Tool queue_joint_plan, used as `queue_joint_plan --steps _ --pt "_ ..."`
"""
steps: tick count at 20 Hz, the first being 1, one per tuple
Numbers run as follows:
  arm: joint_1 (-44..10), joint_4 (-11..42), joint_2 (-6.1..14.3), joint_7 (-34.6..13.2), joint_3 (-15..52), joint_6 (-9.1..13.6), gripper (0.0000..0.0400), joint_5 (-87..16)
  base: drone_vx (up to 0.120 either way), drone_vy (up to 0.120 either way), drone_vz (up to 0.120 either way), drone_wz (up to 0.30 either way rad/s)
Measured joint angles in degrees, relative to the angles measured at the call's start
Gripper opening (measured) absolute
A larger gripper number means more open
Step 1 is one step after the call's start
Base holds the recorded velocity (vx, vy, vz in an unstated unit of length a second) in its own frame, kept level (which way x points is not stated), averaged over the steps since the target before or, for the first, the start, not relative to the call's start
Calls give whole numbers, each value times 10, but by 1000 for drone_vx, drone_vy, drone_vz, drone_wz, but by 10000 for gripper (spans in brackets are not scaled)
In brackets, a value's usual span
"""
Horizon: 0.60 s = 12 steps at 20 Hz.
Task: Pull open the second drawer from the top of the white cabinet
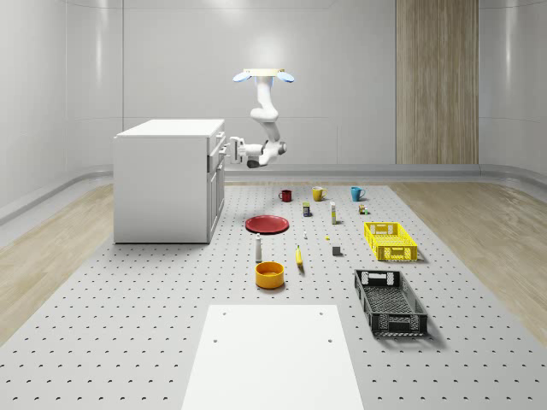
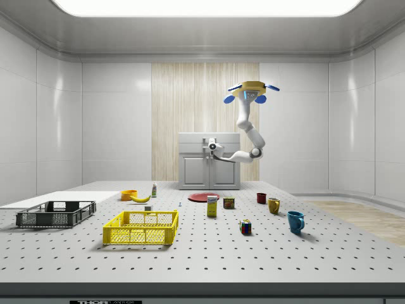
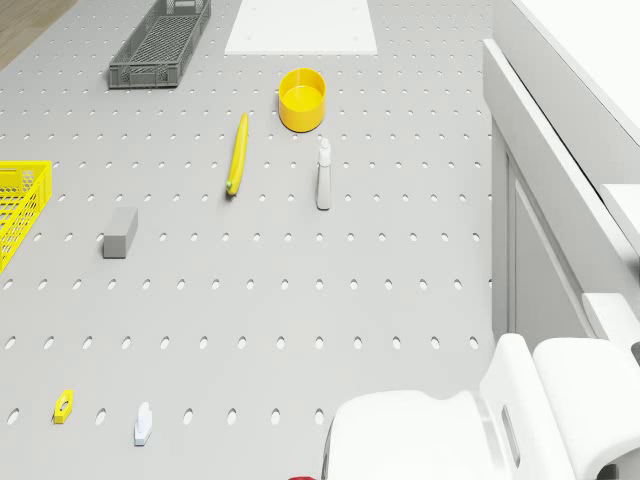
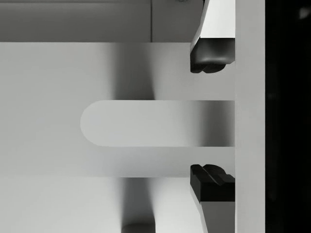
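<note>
Straddling the drawer handle (image 4: 155, 124), the gripper (image 4: 212, 119) stands open with nothing clamped, so closing grips it; the drone (image 1: 263, 75) hovers beside the white cabinet (image 1: 162, 184).

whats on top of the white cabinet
The white cabinet has a bare flat top in the whole-scene view, with nothing on it. The drone hovers beside it, claw at its drawer front. Its inside stays hidden.

simulated lab: pegboard floor (image 1: 128, 342), bare panelled walls (image 1: 171, 60)
</note>
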<state>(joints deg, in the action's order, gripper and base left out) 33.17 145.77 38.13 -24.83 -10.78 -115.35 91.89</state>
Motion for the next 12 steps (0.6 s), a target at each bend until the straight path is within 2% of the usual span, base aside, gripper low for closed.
queue_joint_plan --steps 2,5,8,12 --pt "0 -2 -4 2 6 -2 193 6 0 0 0 0" --pt "-3 -4 -8 4 13 -4 144 13 0 0 0 0" --pt "-8 -3 -6 2 14 1 123 11 0 0 0 0" --pt "-17 -2 -1 -13 14 8 132 1 0 0 0 0"
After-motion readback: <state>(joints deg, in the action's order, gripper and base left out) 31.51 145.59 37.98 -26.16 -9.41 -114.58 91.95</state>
